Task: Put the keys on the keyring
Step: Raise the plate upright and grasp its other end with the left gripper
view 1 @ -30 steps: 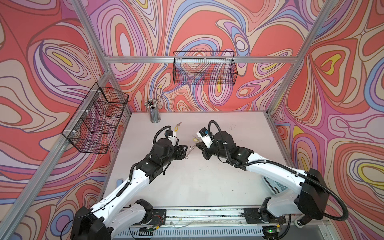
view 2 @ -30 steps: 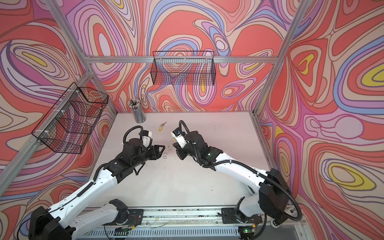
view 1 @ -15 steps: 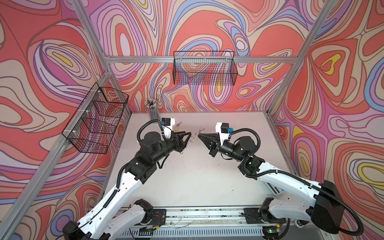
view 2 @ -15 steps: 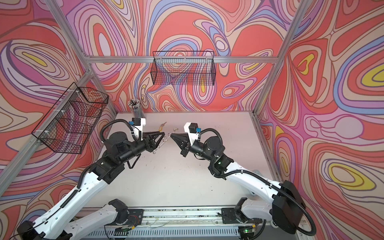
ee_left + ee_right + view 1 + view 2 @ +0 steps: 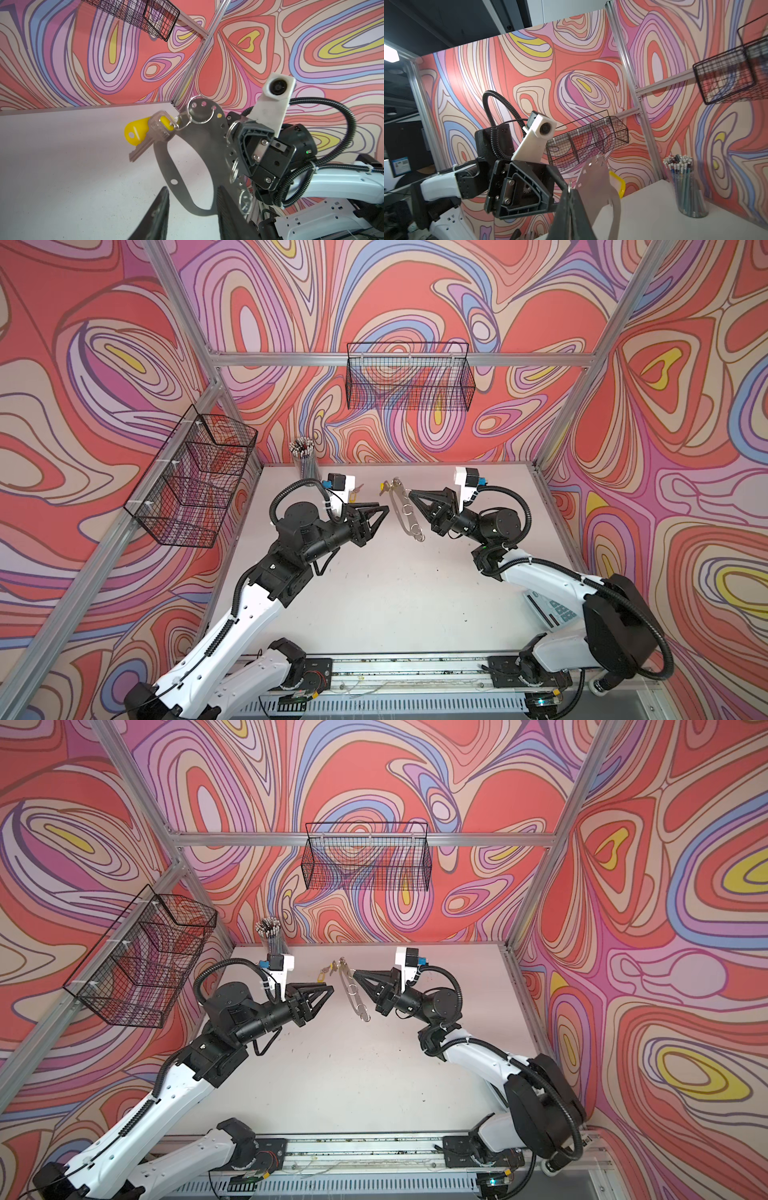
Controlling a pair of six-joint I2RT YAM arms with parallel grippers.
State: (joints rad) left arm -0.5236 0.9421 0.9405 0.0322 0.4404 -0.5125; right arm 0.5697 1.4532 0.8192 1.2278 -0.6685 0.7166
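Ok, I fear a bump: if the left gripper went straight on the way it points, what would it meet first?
Probably the keyring, held up by the right gripper: in the left wrist view its oval band lies straight ahead of the open left gripper, though depth is unclear.

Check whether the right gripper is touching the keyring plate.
Touching. The right wrist view shows the right gripper shut on the edge of the keyring plate.

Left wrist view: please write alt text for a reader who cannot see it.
The right gripper holds the keyring, a flat metal plate, above the white table; a silver key with a yellow tag hangs from a wire ring at one end. The left gripper, close to the plate, is open and empty.
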